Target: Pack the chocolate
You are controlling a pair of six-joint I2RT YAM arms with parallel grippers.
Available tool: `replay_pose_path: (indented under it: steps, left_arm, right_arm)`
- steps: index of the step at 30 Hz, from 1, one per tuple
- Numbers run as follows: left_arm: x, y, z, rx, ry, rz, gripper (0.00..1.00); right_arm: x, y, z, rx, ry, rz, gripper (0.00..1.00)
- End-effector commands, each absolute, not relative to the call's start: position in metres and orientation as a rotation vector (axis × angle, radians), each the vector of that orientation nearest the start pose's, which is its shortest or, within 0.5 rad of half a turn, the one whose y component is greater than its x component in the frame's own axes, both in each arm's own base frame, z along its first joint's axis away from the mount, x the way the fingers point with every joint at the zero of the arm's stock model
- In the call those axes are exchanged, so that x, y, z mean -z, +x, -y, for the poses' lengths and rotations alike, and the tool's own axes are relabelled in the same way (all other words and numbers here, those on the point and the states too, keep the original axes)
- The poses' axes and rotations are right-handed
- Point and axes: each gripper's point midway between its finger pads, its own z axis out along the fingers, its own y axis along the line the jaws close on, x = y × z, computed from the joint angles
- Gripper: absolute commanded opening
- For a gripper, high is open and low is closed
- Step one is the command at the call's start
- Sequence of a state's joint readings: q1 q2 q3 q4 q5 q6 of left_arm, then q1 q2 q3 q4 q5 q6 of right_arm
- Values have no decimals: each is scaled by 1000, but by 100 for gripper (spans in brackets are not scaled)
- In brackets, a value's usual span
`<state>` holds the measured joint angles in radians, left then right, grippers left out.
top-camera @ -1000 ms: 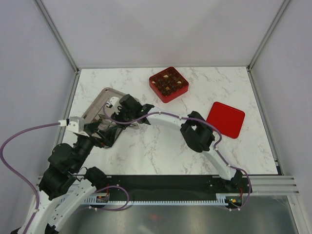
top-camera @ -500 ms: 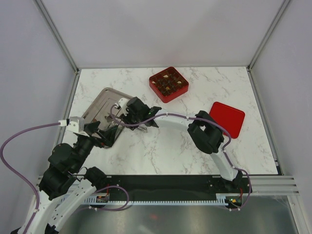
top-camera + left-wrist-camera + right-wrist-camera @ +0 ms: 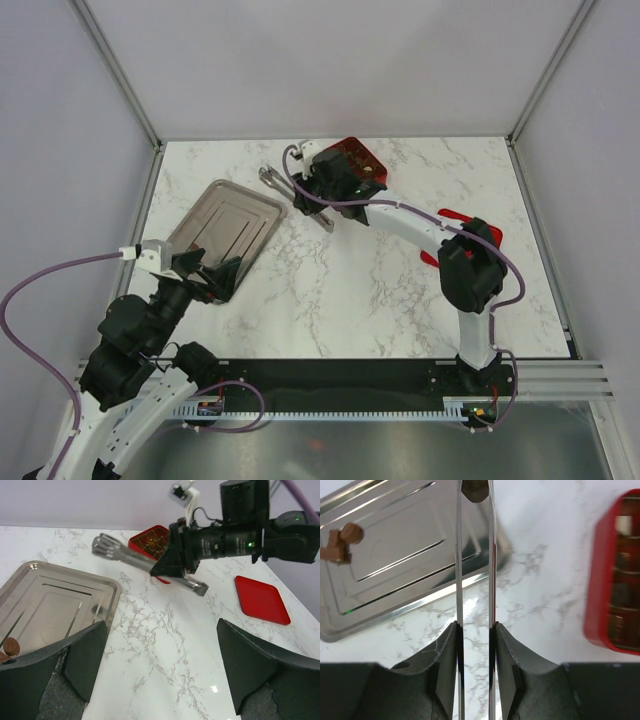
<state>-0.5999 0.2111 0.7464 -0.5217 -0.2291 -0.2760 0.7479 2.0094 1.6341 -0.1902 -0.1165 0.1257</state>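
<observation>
My right gripper [image 3: 475, 627] is shut on metal tongs [image 3: 458, 555], squeezing both arms together. A dark brown chocolate piece [image 3: 475, 491] is pinched between the tong tips. In the top view the right gripper [image 3: 318, 190] hangs beside the red gridded box [image 3: 362, 160], with the tongs [image 3: 270, 177] pointing left over the marble. The box [image 3: 150, 539] holds several dark pieces. Light brown chocolate pieces [image 3: 342, 542] lie in a corner of the steel tray [image 3: 410, 530]. My left gripper [image 3: 165, 670] is open and empty, high over the tray's near corner.
The steel tray [image 3: 225, 215] sits at the left of the marble table. A flat red lid [image 3: 262, 600] lies to the right, partly behind the right arm in the top view. One brown piece [image 3: 7, 647] shows at the tray's edge by my left finger.
The right arm has swung the tongs up off the tray and to the right, towards the red box, closing tighter on them. The left arm has not moved.
</observation>
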Motion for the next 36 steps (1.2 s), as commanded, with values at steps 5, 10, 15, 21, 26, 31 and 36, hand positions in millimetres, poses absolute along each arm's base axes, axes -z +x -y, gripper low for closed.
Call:
replay_pose_path:
  steps: [5,10,15,21,26,31,36]
  left_arm:
    - [-317,175,81,491,80,-1540,100]
    - [-317,175,81,489,80,-1541,100]
    - [-317,175,80,487,79,-1541,100]
    - [-317,174,80,490,79,-1538,100]
    - [-316,175,81,490,78,-1541,100]
    - [-317,175,81,493,78,-1540,100]
    - [-317,174,81,494,78,-1539,100]
  right_arm:
    - [-189,441,-292,-299,-402,-2159,40]
    - [-183,441,-243,-199,-315,-2218,40]
    - [-173,431,-235,-213,-305,-2263,40]
    - [-161,421,-234,-238,-306,-2306,40]
    - [-158,417,-232,-245,-296,-2314,40]
    - [-157,413,-235,-270,-291,-2323,41]
    - [-158,410,-236,-294,-287,-2323,43]
